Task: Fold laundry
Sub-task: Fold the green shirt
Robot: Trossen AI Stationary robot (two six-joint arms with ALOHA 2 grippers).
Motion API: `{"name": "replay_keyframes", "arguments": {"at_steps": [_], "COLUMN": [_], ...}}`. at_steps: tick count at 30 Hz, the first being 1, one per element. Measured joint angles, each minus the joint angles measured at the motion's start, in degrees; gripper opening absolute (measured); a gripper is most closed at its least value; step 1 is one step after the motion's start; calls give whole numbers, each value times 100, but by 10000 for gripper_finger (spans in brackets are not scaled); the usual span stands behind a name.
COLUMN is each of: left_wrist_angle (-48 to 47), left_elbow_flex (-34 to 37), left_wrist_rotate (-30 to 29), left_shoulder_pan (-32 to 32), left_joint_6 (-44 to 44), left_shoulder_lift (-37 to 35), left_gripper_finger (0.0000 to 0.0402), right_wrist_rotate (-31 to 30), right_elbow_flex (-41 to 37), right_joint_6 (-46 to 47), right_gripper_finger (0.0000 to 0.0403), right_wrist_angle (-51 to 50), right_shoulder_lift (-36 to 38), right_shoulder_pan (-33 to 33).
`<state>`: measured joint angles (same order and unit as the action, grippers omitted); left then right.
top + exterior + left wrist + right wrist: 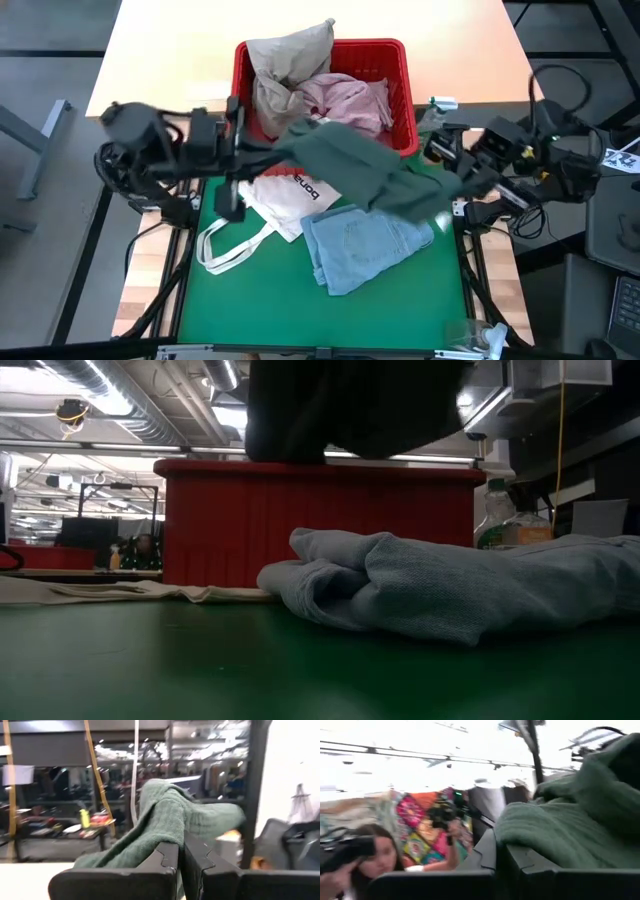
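Both tools, left tool (268, 150) and right tool (452, 190), are clenched on the dark green garment (360, 170), stretched in the air just in front of the red basket (400, 62), above the light blue garment (365, 245).

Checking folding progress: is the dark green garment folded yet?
No, the dark green garment hangs unfolded in the air, stretched between the shut left gripper and right gripper.
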<state>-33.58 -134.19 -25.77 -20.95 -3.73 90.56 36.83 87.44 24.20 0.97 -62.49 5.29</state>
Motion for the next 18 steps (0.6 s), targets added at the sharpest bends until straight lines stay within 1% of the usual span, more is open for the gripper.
{"name": "replay_keyframes", "arguments": {"at_steps": [2,6,12,15,18], "left_wrist_angle": [208,465,466,147,-378], "left_elbow_flex": [0,0,0,0,52], "left_wrist_rotate": [-10,-13,-178,-186,-333], "left_shoulder_pan": [-249,-706,-1188,-1291,-1280], "left_joint_6": [0,0,0,0,3], "left_shoulder_lift": [2,0,2,19,85], "left_gripper_finger": [0,0,0,0,0], "right_wrist_rotate": [-167,-523,-784,-792,-833], "right_elbow_flex": [0,0,0,0,0], "right_joint_6": [-1,-3,-34,-81,-301], "right_gripper_finger": [4,10,5,4,9], "right_wrist_angle": [266,486,607,484,-22], "right_shoulder_lift": [-71,-188,-281,-275,-252], "right_shoulder_pan": [346,959,1544,1715,1840]}}
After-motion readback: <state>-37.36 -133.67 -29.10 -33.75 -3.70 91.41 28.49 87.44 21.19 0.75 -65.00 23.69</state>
